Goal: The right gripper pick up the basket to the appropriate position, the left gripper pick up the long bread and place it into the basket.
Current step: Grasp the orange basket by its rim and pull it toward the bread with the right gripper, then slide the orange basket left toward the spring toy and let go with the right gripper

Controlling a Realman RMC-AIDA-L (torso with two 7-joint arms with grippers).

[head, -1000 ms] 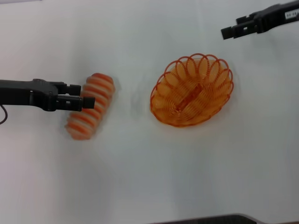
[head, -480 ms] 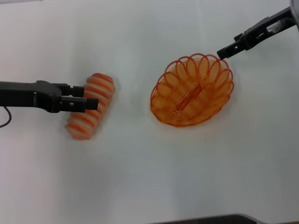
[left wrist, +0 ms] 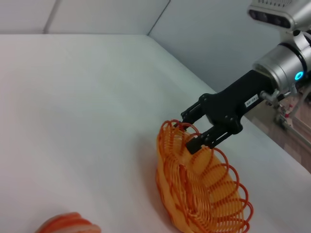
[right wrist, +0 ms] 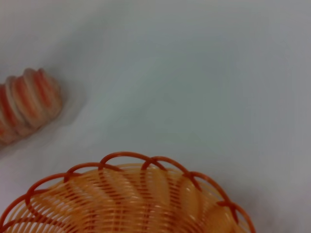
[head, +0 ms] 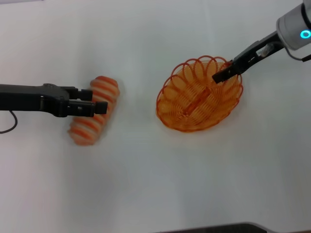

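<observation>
Head view: my black, labelled right gripper (head: 220,76) reaches over the far rim of the oval orange wire basket (head: 194,104) on the white desk (head: 146,184); my left gripper (head: 98,107), fingers parted, sits at the striped long bread (head: 93,116), well apart.

Left wrist view: the right gripper's jaws straddle the scalloped rim, not visibly clamped. I judge the wire light and stiff, the rim loops the best hold.

Right wrist view: rim close below, bread beyond.

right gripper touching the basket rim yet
Cannot tell. In the left wrist view the right gripper straddles the basket rim, fingers open; no contact or gap shows plainly.
</observation>
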